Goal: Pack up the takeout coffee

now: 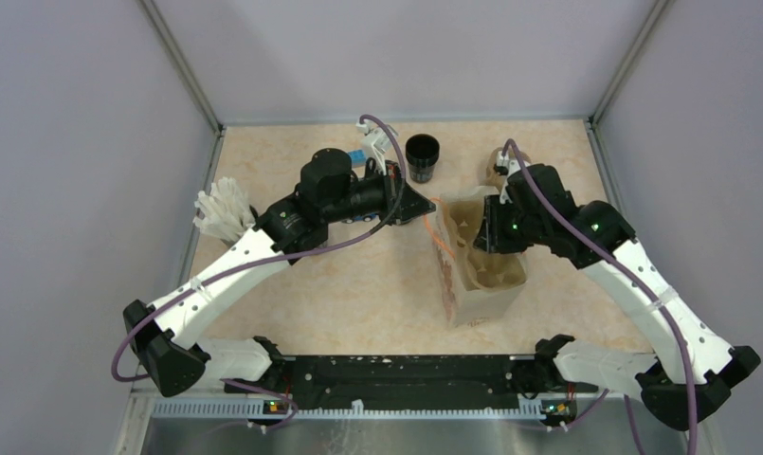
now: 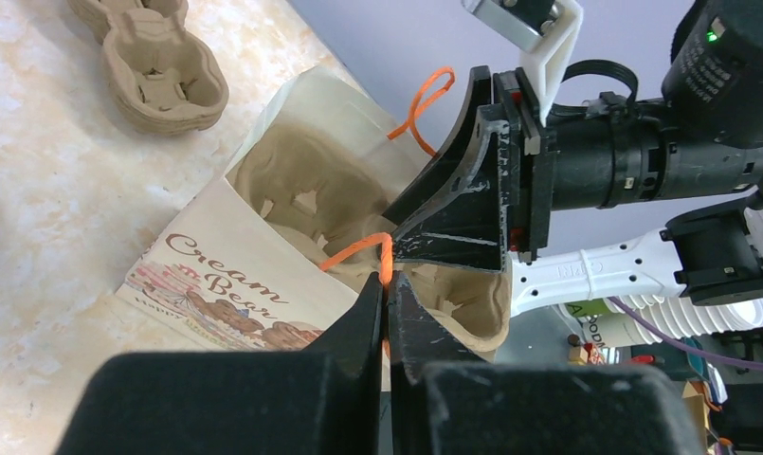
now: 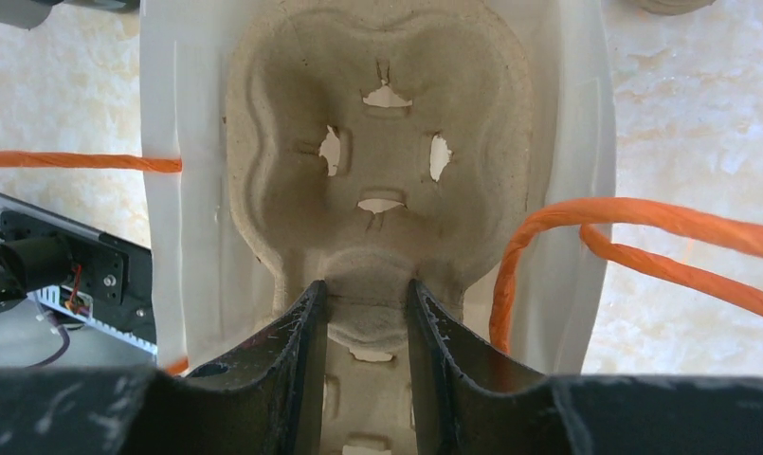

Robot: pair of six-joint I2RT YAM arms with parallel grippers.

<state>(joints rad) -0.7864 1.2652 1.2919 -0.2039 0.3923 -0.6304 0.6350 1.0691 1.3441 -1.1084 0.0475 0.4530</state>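
Two grippers are engaged at the bag (image 1: pixel 481 305): the left gripper (image 2: pixel 388 296) is shut tight on its orange handle (image 2: pixel 358 252), while the right gripper (image 3: pixel 364 308), part open, is clamped on the narrow waist of the carrier (image 3: pixel 377 95) inside. The cup (image 1: pixel 422 156) is stood upright, just beyond the bag's far end.

Bright, even, diffuse overhead light. Soft, faint shadows on the beige marbled tabletop (image 1: pixel 358 303). Top view sharp, no glare. Wrist views: near black gripper fingers (image 3: pixel 294 365) blurred; brown moulded-pulp cup carrier (image 3: pixel 377 114) and twisted orange paper handle (image 2: pixel 358 251) in focus.
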